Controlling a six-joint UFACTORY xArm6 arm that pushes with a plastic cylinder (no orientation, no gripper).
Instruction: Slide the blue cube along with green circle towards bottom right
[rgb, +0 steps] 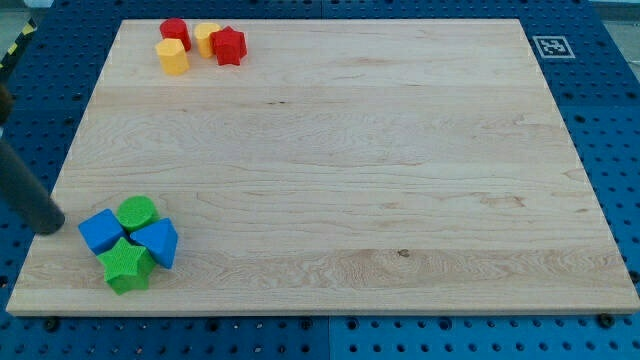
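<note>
1. Surface: pale wooden board (400, 150) on a blue perforated table (620, 150); fiducial tag (549, 46) at board's top right corner.
2. My tip (50, 226) sits at the view's left edge, just left of the blue cube (100, 231), small gap. Bare rod, no jaws to open or close.
3. Blue cube touches green circle (137, 212); green star (126, 264) and blue triangular block (158, 243) packed against them, bottom left.
4. Top left: red cylinder (175, 31), two yellow blocks (173, 57) (207, 38), red star (228, 45).

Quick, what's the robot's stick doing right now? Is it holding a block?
My tip: holding nothing; it is a plain rod, no jaws. It sits just left of the blue cube; contact cannot be told.
</note>
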